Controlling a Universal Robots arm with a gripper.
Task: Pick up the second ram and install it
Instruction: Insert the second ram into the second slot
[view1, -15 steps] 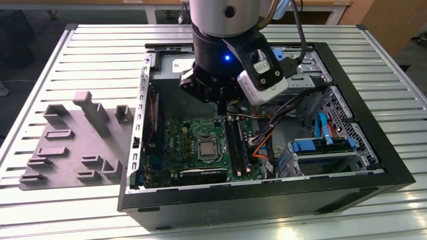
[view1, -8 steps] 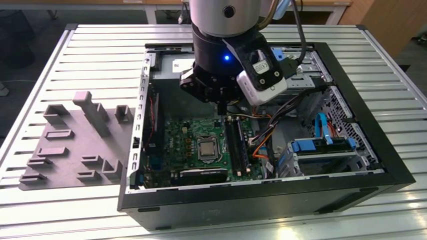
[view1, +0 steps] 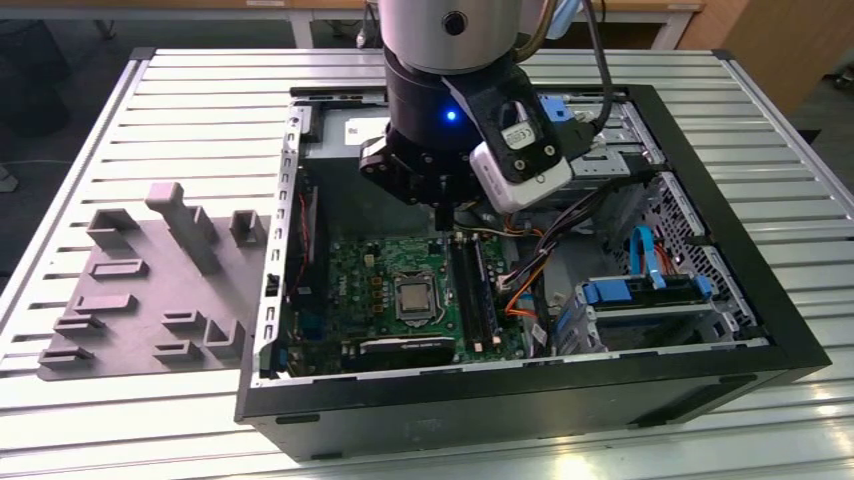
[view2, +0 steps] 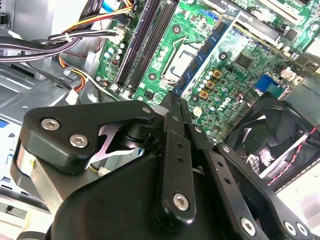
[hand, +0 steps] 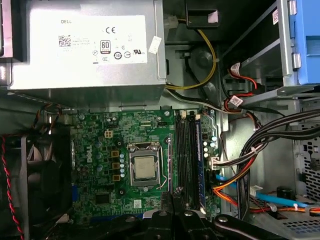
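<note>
1. The second ram (view2: 171, 96) shows as a thin dark edge at the very tip of the gripper (view1: 445, 222). As far as can be seen, it is pinched between the two fingertips and hangs above the board.
2. The fingers (view2: 176, 150) are drawn narrow, almost together, with room only for this thin stick.
3. Directly under the hand lie the long black memory slots (hand: 186, 155). The fingertips stand over one end of them.
4. Beside the slots, a little further from the hand, the processor socket (hand: 145, 167) sits on the green motherboard (hand: 95, 145).
5. Beyond the socket is a black fan (view2: 270, 135). On the other side of the slots runs a bundle of cables (hand: 260, 155).
6. The hand reaches down into the open computer case (view1: 534, 400).
7. Well apart from the hand, on the exterior view's left, a grey tray (view1: 134, 290) lies on the slatted table (view1: 200, 90).
</note>
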